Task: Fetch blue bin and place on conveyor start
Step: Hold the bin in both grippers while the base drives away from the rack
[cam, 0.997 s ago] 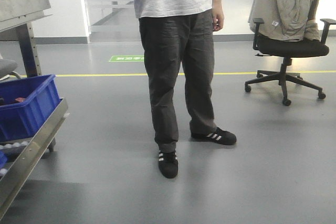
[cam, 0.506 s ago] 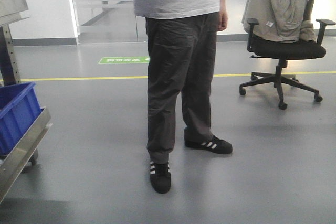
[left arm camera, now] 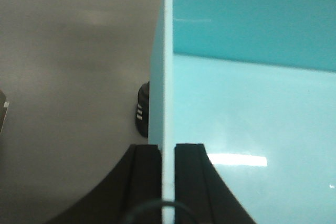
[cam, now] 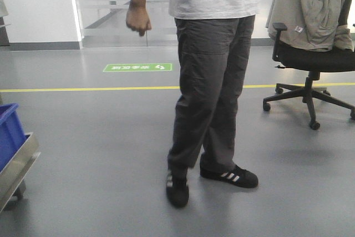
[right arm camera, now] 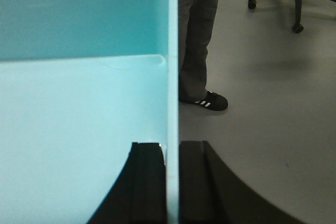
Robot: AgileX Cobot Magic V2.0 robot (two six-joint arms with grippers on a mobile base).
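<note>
The blue bin (left arm camera: 252, 103) is a pale aqua tub held off the floor between my two arms. My left gripper (left arm camera: 168, 148) is shut on its left wall, one black finger inside and one outside. My right gripper (right arm camera: 172, 145) is shut on the right wall (right arm camera: 172, 77) the same way; the bin's smooth empty inside (right arm camera: 79, 129) fills the left of that view. The bin does not show in the front view. The conveyor start is out of view.
A person (cam: 213, 81) in dark trousers and black shoes stands close ahead on the grey floor. An office chair (cam: 316, 43) draped with a jacket stands at the right. A dark blue crate (cam: 8, 134) on a steel rack (cam: 19, 165) sits at the left edge.
The front view has moved forward: the rack and dark blue crate have slid almost out at the left. The person has stepped rightward, with a fist now in view.
</note>
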